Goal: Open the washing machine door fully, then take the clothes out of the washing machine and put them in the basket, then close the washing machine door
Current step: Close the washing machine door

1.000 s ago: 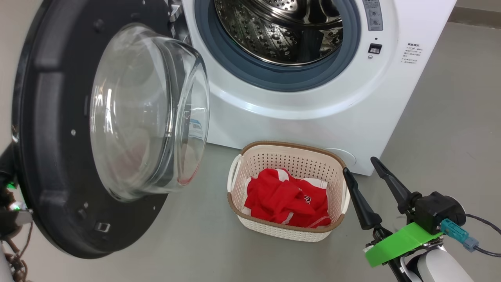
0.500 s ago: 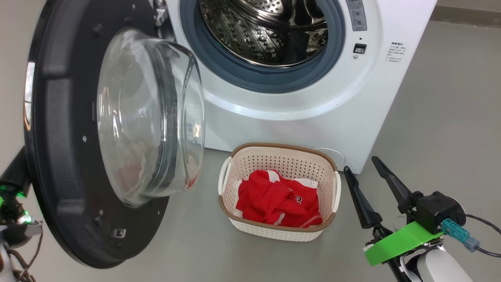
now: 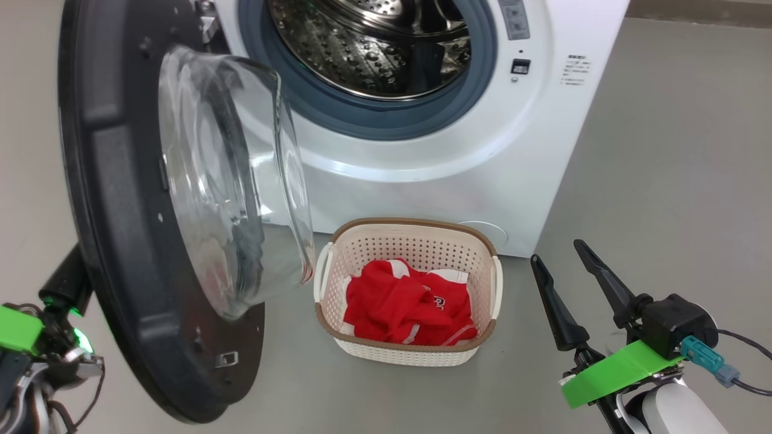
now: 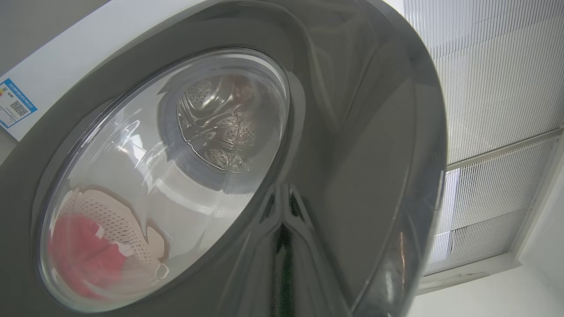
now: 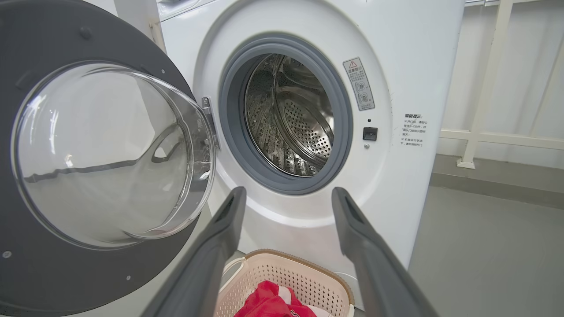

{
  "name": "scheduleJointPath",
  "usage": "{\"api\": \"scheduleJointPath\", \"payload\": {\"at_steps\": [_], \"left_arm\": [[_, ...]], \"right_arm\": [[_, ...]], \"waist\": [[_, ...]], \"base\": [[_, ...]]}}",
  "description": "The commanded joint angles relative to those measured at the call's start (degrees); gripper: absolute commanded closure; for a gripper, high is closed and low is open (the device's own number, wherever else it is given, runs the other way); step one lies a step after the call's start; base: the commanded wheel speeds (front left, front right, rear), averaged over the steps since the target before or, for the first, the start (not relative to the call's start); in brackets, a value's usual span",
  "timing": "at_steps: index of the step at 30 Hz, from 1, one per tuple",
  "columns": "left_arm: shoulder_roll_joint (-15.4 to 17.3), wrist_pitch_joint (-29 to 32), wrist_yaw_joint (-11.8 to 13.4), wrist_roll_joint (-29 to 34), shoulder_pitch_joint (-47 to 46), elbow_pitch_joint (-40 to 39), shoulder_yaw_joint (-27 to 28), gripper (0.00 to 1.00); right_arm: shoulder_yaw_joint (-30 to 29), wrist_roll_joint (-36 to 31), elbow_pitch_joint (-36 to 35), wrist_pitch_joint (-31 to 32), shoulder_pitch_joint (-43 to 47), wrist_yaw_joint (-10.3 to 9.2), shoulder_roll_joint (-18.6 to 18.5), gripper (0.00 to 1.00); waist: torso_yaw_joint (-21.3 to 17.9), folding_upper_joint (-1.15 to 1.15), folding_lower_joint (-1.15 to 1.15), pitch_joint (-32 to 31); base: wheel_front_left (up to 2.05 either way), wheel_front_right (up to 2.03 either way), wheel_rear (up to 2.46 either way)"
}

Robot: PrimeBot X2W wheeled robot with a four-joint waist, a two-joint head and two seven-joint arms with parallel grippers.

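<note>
step: close door [image 3: 120, 253] | left pincer [image 4: 282, 240]: together; seemingly pressed on door's outer face; nearer arm | right pincer [image 3: 556, 253]: apart, empty; well right of door | clothes [image 3: 404, 301]: in basket [image 3: 416, 224] just right of door

Door [image 4: 361, 167] looks glossy, drum [image 3: 362, 48] shiny steel, basket [image 3: 416, 253] matt plastic.

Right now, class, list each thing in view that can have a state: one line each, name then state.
washing machine door: open, swung partway out.
washing machine: opening uncovered, drum looks empty.
basket: upright, loaded.
clothes: crumpled inside the basket.
left fingers: shut, at the door's outer face.
right fingers: open, empty.
</note>
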Motion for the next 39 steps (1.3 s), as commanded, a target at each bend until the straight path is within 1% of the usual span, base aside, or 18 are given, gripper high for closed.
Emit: {"api": "scheduleJointPath", "payload": {"at_steps": [1, 5, 20, 28, 36, 37, 38, 39], "left_arm": [[1.11, 0.45, 0.16, -0.58, 0.06, -2.36, 0.18, 1.0], [1.11, -0.41, 0.64, -1.92, 1.49, -4.19, -1.47, 1.0], [1.11, -2.09, 0.61, -4.56, 3.93, -7.02, -4.88, 1.0], [1.11, -2.32, -0.07, -5.75, 3.91, -6.9, -5.78, 1.0], [1.21, -3.28, -1.15, -5.51, 4.11, -6.82, -5.99, 1.0], [1.44, -3.8, -1.46, -4.9, 4.3, -6.8, -5.78, 0.88], [1.77, -4.54, -1.9, -3.95, 4.51, -6.8, -5.61, 0.53], [2.03, -5.43, -2.44, -2.88, 4.74, -6.81, -5.45, 0.0]], "right_arm": [[0.96, 0.66, -1.48, -0.37, -0.97, 0.36, -0.1, 0.0], [0.87, 0.64, -1.49, -0.37, -1.17, 0.36, -0.16, 0.0], [0.7, 0.57, -1.65, -0.37, -1.45, 0.36, -0.18, 0.0], [0.72, 0.6, -1.82, -0.37, -1.69, 0.36, -0.07, 0.0], [0.56, 0.62, -1.73, -0.37, -1.86, 0.36, -0.06, 0.0], [0.54, 0.61, -1.74, -0.37, -1.85, 0.36, -0.05, 0.0], [0.52, 0.61, -1.74, -0.37, -1.82, 0.36, -0.03, 0.0], [0.49, 0.62, -1.75, -0.37, -1.78, 0.36, -0.01, 0.0]], "waist": [[-0.52, 0.0, 0.0, 0.03], [-2.04, 0.0, 0.0, 0.09], [-5.91, 0.0, 0.0, 0.54], [-7.07, 0.0, 0.0, 1.14], [-7.17, 0.0, 0.0, 1.43], [-7.12, 0.0, 0.0, 1.43], [-7.06, 0.0, 0.0, 1.41], [-6.98, 0.0, 0.0, 1.39]], "base": [[0.0, 0.0, 0.0], [0.0, 0.0, 0.0], [0.0, 0.0, 0.0], [0.0, 0.0, 0.0], [0.0, 0.0, 0.0], [0.0, 0.0, 0.0], [0.0, 0.0, 0.0], [0.0, 0.0, 0.0]]}}
